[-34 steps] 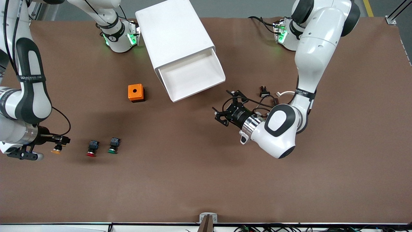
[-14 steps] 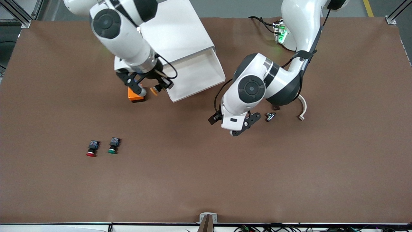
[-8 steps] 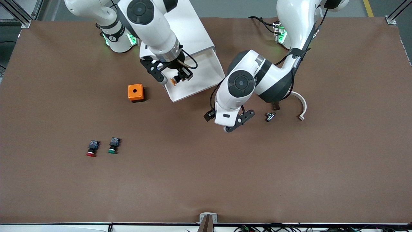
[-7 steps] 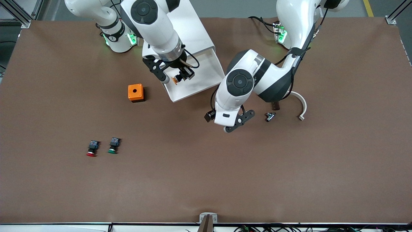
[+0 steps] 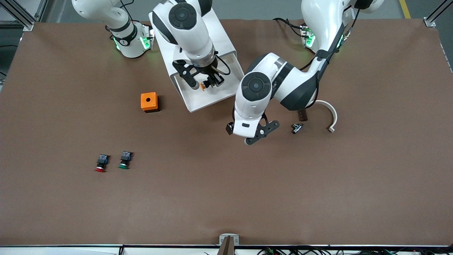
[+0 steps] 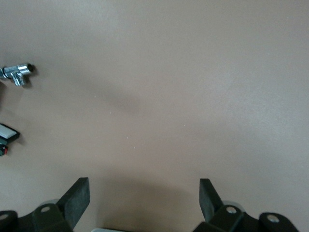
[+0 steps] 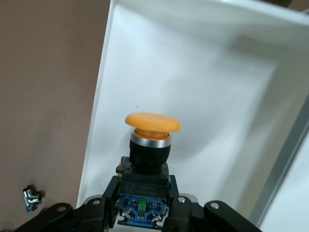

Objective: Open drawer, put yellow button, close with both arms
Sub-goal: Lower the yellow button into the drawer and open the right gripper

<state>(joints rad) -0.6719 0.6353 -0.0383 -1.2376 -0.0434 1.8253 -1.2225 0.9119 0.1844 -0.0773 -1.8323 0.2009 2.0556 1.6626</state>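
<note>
The white cabinet [image 5: 193,35] stands between the arm bases with its drawer [image 5: 226,94] pulled open toward the front camera. My right gripper [image 5: 204,84] is shut on the yellow button [image 5: 203,85] and holds it over the open drawer. In the right wrist view the button [image 7: 152,126] shows its orange-yellow cap above the white drawer floor [image 7: 212,96], its black and blue body clamped between the fingers. My left gripper [image 5: 255,132] is open and empty over bare table beside the drawer's front corner; its fingertips [image 6: 77,200] stand wide apart.
An orange box [image 5: 149,102] with a hole sits beside the drawer. A red-capped button [image 5: 101,163] and a green-capped button [image 5: 124,160] lie nearer the front camera. A small metal fitting [image 5: 296,128], a white curved piece [image 5: 331,115] and a dark part lie near the left arm.
My right gripper has carried the yellow button from the table's edge past the orange box to over the open drawer. My left arm has swung round and settled beside the drawer.
</note>
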